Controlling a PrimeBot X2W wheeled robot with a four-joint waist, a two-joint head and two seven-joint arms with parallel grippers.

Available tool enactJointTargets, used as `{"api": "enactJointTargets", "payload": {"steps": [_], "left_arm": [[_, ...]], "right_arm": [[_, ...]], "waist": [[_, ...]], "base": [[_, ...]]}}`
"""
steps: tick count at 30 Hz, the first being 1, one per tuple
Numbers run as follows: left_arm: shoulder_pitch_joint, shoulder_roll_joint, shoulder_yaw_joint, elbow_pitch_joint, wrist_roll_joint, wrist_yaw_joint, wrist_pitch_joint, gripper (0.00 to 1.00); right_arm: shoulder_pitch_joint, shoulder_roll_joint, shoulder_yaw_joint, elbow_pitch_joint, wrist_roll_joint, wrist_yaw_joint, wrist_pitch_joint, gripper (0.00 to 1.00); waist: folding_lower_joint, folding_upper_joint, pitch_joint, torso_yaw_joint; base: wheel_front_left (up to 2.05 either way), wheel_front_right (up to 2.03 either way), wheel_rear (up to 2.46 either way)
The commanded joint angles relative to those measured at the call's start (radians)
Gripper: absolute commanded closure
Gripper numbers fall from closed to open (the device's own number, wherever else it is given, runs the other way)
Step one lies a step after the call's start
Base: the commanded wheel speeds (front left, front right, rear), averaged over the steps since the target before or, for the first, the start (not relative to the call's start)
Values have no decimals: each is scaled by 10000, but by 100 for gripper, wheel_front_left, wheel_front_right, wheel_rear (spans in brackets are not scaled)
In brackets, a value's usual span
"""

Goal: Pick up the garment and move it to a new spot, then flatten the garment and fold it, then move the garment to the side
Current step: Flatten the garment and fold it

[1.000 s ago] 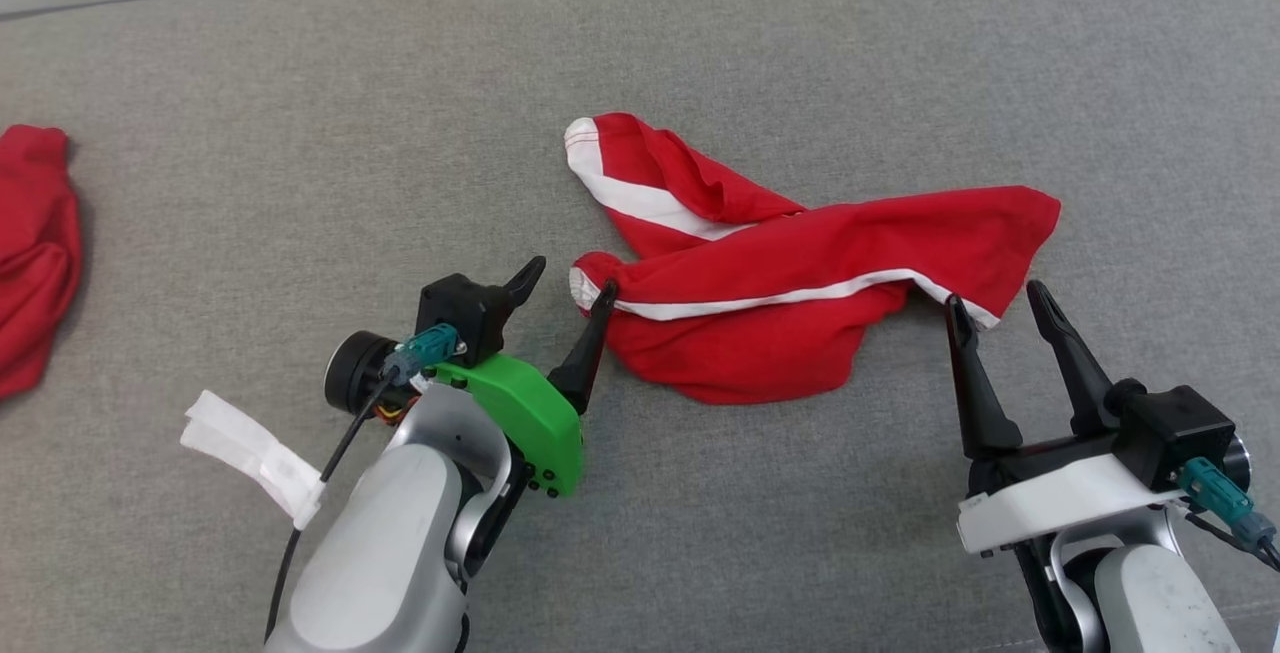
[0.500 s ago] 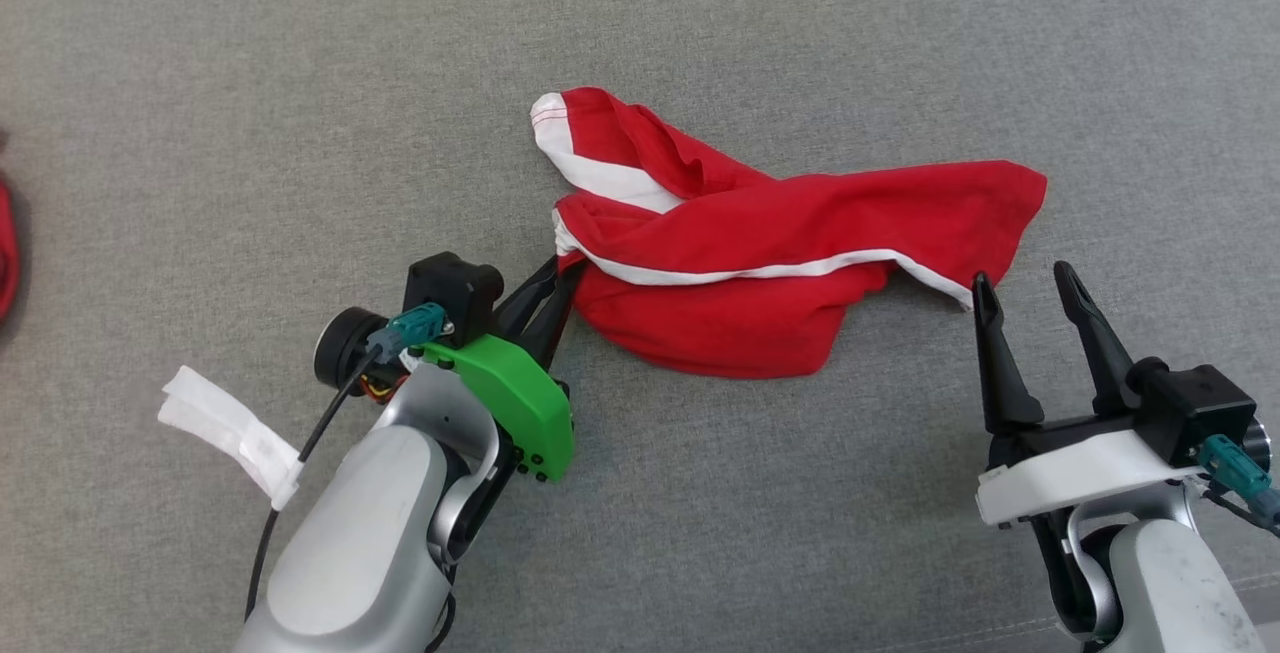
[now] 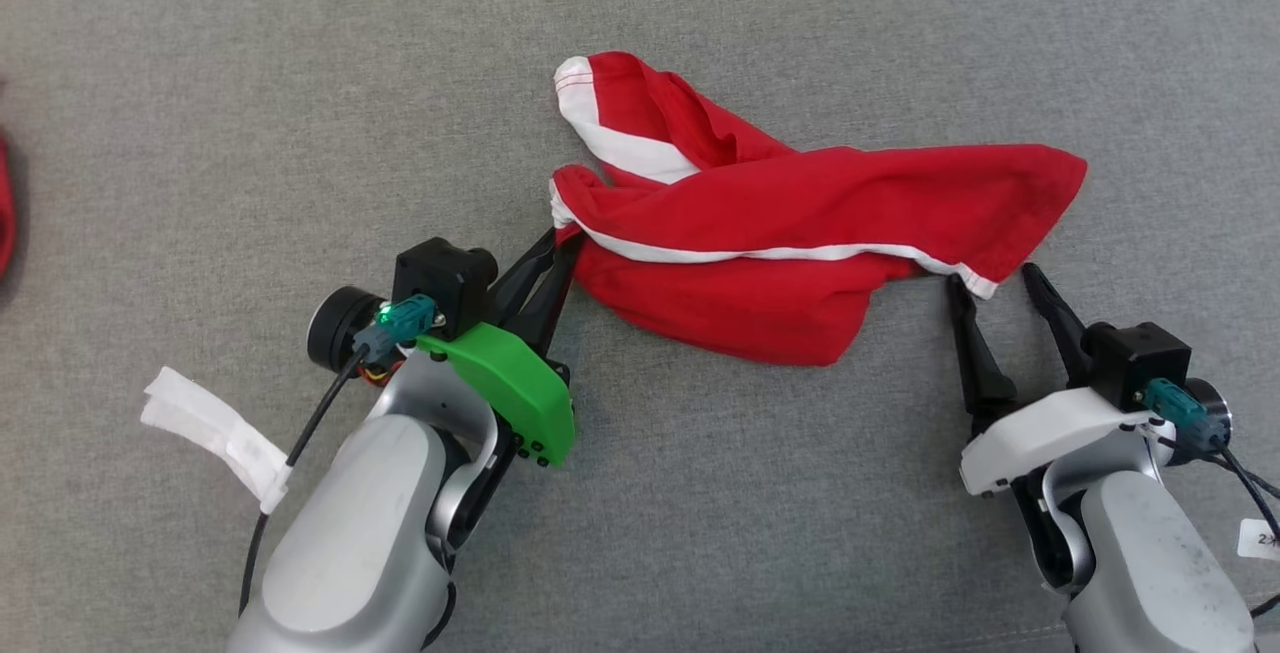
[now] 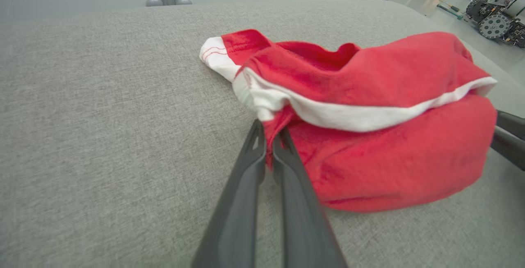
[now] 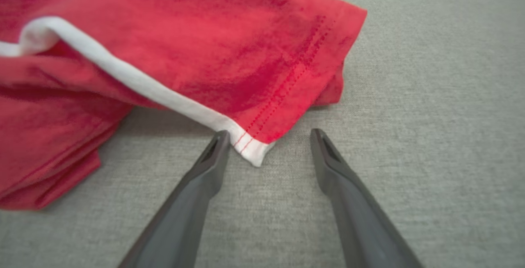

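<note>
Left hand (image 3: 562,241): clamped together on white-trimmed edge of red garment (image 3: 800,213), bulk lying just beyond fingertips. Right hand (image 3: 992,281): fingers apart, opposite hem corner between tips, on grey fabric surface (image 3: 300,83).

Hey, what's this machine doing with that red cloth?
A two-armed robot seems to be starting to pick up a crumpled red garment with white stripes, which lies on a grey fabric surface. Its left gripper is shut on the garment's edge at one end. Its right gripper is open, with a finger on either side of the white-trimmed corner at the other end, not yet closed.
</note>
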Motion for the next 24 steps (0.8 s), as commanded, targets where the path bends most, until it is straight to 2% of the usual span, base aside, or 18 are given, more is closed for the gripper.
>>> {"api": "enactJointTargets", "payload": {"steps": [1,2,3,4,5,9,13,19,24], "left_arm": [[-147,42,7,-70,78,51,-79,100],[-132,40,-14,-72,75,57,-91,100],[-121,50,-21,-79,66,55,-97,100],[-121,62,-28,-85,55,54,-109,100],[-125,63,-35,-92,44,54,-145,100],[-115,48,28,-210,72,114,-507,100],[-81,78,189,-602,199,298,-1162,100],[-195,371,445,-1947,551,696,-1697,100],[-396,724,567,-3286,1032,1102,-1525,100]], "right_arm": [[-255,-8,61,186,108,-10,-107,0],[-356,-22,147,382,157,-10,-136,0],[-415,-40,217,523,235,-10,-162,53],[-493,-85,282,666,281,-10,-161,86],[-544,-116,371,774,338,-10,-181,100],[-661,-284,587,952,650,-10,-292,100],[-542,-578,347,64,840,-12,-425,100],[-376,-1114,-208,-2797,724,-12,-433,100],[-700,-1691,-658,-4932,388,-12,-65,100]], "waist": [[0,-1,115,120],[0,-1,125,145],[0,-1,134,165],[0,-1,145,186],[0,-1,149,202],[0,-1,135,197],[0,-1,-57,152],[0,-1,-621,10],[0,-1,-1268,18]], "base": [[0,0,0],[0,0,0],[0,0,0],[0,0,0],[0,0,0],[0,0,0],[0,0,0],[0,0,0],[0,0,0]]}}
